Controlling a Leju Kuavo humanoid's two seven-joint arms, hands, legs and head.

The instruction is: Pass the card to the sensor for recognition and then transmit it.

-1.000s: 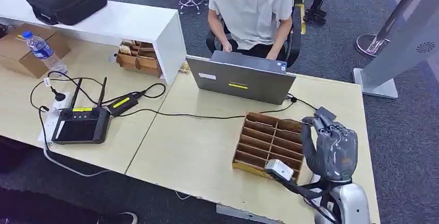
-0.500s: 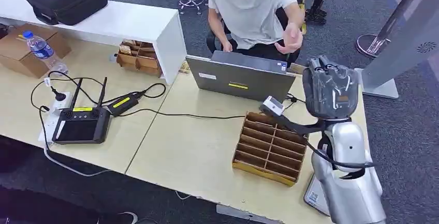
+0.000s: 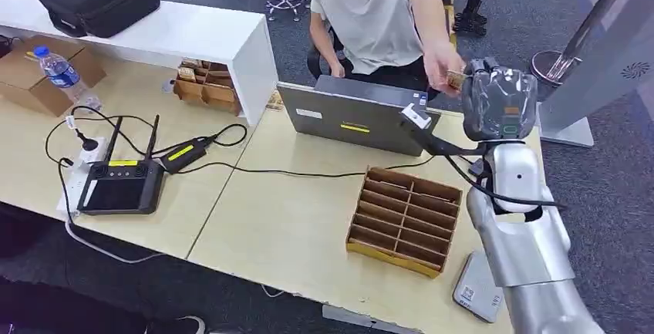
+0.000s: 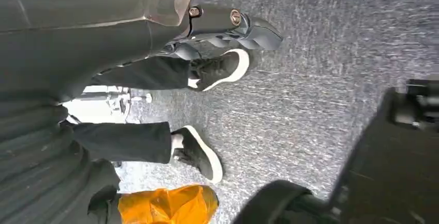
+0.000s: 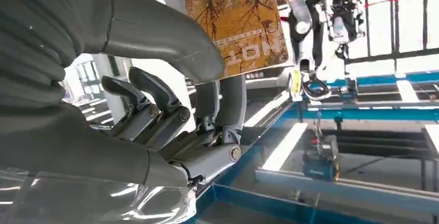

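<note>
The robot's silver, smooth-shelled right arm (image 3: 518, 226) carries black cables along its wrist — its grey right hand (image 3: 500, 102) has a ribbed cover, clear plastic wrap, dark fingers (image 5: 155, 111) with round screws.

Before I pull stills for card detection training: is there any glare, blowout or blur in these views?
Head view: even light, sharp; the card is tiny between the person's hand and the right hand. Right wrist view: card print readable, background windows blown out white, glare on the clear cover. Left wrist view: dim, floor slightly soft.
</note>
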